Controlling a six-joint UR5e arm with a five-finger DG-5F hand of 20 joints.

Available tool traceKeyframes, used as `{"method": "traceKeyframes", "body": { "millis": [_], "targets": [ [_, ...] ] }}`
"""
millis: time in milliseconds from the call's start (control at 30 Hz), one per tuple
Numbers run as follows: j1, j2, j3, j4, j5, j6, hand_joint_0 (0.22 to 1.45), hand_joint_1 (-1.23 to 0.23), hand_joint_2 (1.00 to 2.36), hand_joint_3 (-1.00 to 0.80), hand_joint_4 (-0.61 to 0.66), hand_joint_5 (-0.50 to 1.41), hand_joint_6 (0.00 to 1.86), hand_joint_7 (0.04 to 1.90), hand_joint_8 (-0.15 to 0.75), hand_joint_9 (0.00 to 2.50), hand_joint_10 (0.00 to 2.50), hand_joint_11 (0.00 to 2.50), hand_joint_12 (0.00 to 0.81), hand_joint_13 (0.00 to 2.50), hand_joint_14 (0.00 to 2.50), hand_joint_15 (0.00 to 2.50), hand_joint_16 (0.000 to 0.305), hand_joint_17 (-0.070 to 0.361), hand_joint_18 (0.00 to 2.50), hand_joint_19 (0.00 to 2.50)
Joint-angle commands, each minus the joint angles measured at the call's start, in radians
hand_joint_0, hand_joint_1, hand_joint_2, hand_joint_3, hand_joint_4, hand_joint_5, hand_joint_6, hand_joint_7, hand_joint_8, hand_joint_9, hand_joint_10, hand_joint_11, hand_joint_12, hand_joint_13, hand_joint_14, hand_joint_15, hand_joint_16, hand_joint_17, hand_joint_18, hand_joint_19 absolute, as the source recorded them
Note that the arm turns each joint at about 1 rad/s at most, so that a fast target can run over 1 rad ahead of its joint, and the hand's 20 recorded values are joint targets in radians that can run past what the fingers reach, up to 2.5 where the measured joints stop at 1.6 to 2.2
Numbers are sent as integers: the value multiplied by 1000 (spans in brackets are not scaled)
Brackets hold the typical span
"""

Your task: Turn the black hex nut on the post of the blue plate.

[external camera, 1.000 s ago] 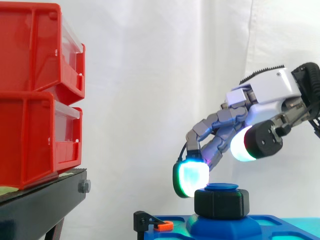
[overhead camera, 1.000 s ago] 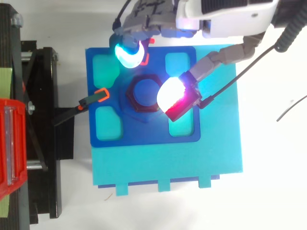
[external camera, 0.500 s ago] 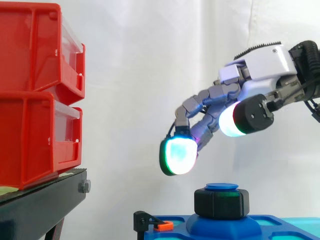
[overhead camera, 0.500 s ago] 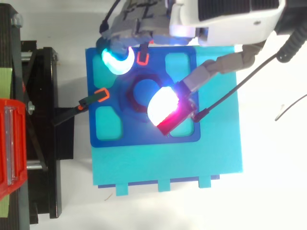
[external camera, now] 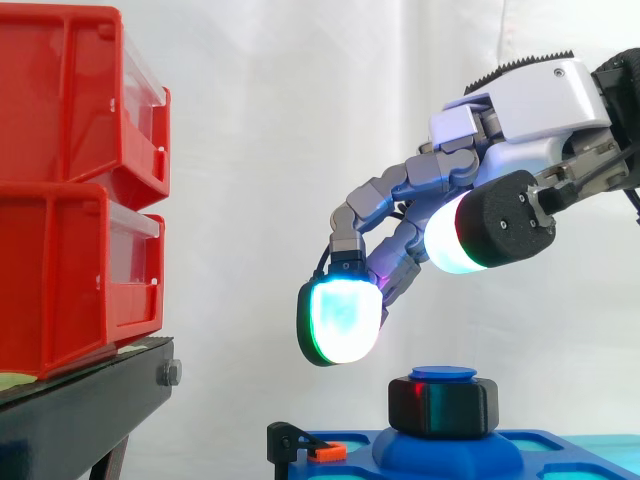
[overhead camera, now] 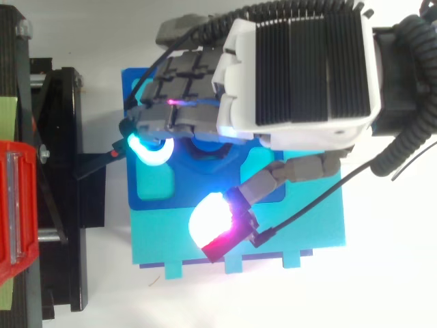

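At the middle of the blue plate (external camera: 355,445) the nut (external camera: 443,405) sits on its post, and you see the hand (external camera: 525,105) hovering above it, fingers (external camera: 340,320) loosely spread and empty, likely poised to drop around it.

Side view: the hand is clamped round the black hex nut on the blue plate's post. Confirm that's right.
Not right. In the side view the hand hangs above the black hex nut, clear of it, holding nothing. The nut does sit on the blue plate's post.
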Motion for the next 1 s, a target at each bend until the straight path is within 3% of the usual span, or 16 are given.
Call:
{"method": "traceKeyframes", "body": {
  "millis": [0,167,300,967],
  "targets": [
    [11,0,0,-7,12,0,498,-335,1000,-500,279,-143,503,917,263,585,2,92,362,521,7,198,51,114,398,369],
    [17,0,-3,-9,19,0,499,-334,1000,-500,277,-143,503,912,262,582,3,91,361,520,8,198,51,114,396,369],
    [24,0,-40,-1,20,6,498,-333,1000,-500,274,-144,503,910,261,580,2,91,362,521,7,202,51,115,398,369],
    [11,-2,-68,39,16,11,494,-332,1000,-500,257,-154,503,880,258,561,2,91,366,515,7,194,51,115,393,360]
  ]
}}
